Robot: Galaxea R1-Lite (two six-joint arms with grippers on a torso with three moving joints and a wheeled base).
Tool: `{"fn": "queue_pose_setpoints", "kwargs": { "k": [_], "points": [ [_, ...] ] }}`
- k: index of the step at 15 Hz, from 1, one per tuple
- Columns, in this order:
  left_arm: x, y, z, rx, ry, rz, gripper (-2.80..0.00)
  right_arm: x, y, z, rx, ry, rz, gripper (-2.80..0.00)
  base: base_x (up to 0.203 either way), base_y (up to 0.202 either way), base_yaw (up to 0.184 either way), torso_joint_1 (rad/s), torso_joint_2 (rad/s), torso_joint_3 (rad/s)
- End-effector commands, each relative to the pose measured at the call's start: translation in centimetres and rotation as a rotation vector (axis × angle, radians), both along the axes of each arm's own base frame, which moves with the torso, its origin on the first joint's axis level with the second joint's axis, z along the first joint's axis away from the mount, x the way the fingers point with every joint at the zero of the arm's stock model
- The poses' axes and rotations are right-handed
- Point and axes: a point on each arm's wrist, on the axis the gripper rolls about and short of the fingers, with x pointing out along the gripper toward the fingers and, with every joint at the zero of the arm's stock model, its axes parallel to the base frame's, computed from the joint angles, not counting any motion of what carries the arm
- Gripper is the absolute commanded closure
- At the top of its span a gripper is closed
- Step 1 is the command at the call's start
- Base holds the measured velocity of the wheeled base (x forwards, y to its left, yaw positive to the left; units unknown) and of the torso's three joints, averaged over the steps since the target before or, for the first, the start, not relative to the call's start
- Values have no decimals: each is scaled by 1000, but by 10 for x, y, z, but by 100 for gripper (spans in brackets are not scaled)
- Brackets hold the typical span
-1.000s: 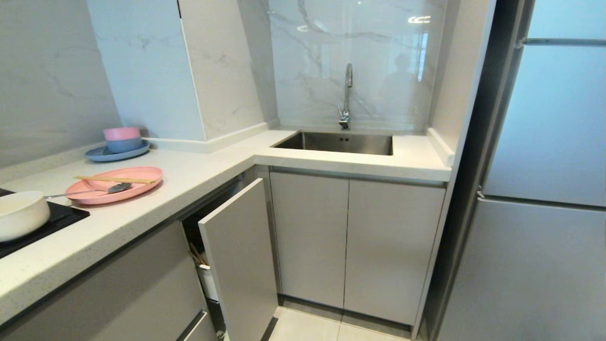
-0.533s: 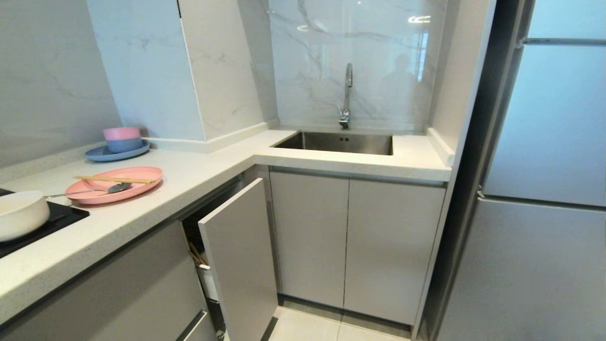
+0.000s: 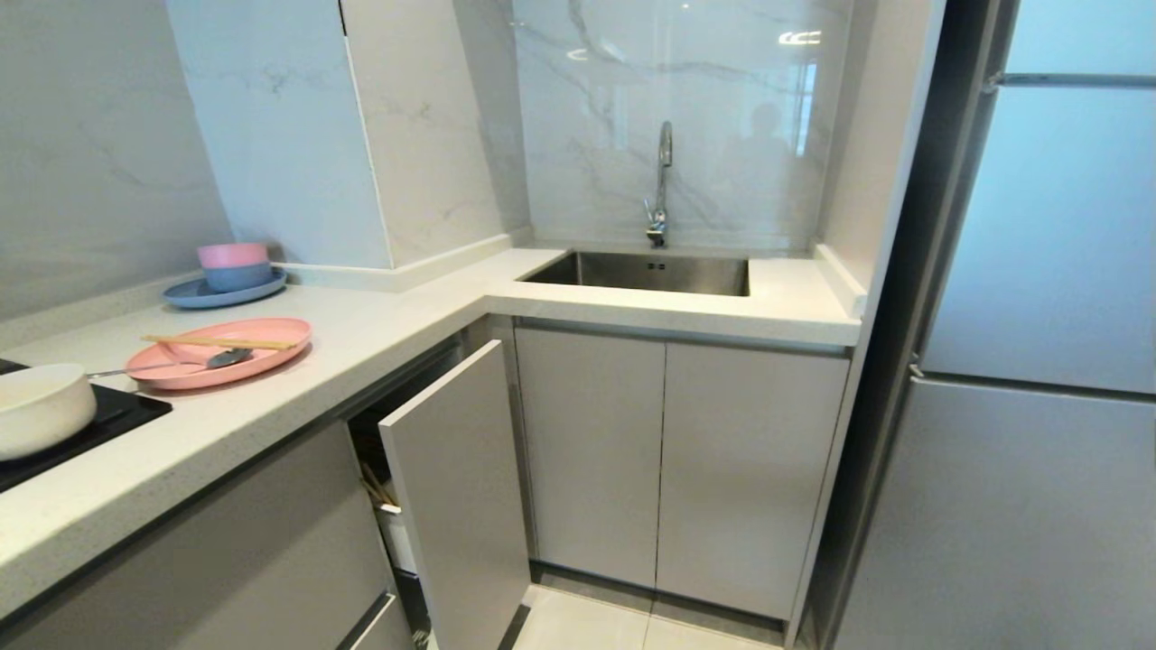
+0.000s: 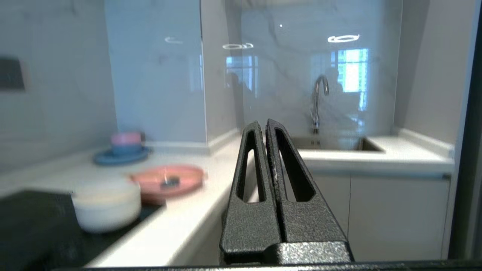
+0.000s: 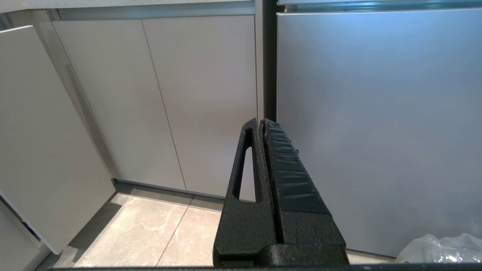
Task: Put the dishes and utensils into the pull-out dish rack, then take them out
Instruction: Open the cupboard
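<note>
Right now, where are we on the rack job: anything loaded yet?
Barely started. Done: the pull-out dish rack stands partly out. Nothing is in hand: the left gripper is shut and empty, above the counter; the right gripper is shut, low by the cabinets. Left: the bowl, chopsticks and spoon sit on the counter, unloaded.

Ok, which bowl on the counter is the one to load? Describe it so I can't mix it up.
Follow the white counter to its near left end. The cream-white bowl sits on the black cooktop, beside the pink plate. It is deeper, plain and alone, unlike the stacked pink and blue bowls.
</note>
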Motion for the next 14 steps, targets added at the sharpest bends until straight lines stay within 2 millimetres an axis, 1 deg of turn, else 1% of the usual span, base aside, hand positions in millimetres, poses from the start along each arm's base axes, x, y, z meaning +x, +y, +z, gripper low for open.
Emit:
{"fn": "queue_pose_setpoints", "kwargs": {
  "k": [1, 3, 5, 6, 7, 8, 9, 11, 13, 14],
  "points": [
    [40, 0, 45, 4, 80, 3, 0, 0, 0, 0, 1, 1, 0, 0, 0, 0, 0, 0, 0, 0],
    [74, 0, 86, 30, 116, 22, 0, 0, 0, 0, 1, 1, 0, 0, 0, 0, 0, 0, 0, 0],
    [119, 1, 115, 47, 183, 52, 0, 0, 0, 0, 1, 1, 0, 0, 0, 0, 0, 0, 0, 0],
    [146, 1, 126, 53, 222, 63, 0, 0, 0, 0, 1, 1, 0, 0, 0, 0, 0, 0, 0, 0],
    [179, 1, 134, 58, 264, 71, 0, 0, 0, 0, 1, 1, 0, 0, 0, 0, 0, 0, 0, 0],
    [210, 1, 137, 63, 312, 75, 0, 0, 0, 0, 1, 1, 0, 0, 0, 0, 0, 0, 0, 0],
    [242, 0, 138, 68, 366, 76, 0, 0, 0, 0, 1, 1, 0, 0, 0, 0, 0, 0, 0, 0],
    [303, -2, 126, 81, 516, 62, 0, 0, 0, 0, 1, 1, 0, 0, 0, 0, 0, 0, 0, 0],
    [354, -5, 99, 98, 710, 15, 0, 0, 0, 0, 1, 1, 0, 0, 0, 0, 0, 0, 0, 0],
    [375, -7, 83, 105, 790, -10, 0, 0, 0, 0, 1, 1, 0, 0, 0, 0, 0, 0, 0, 0]
  ]
}}
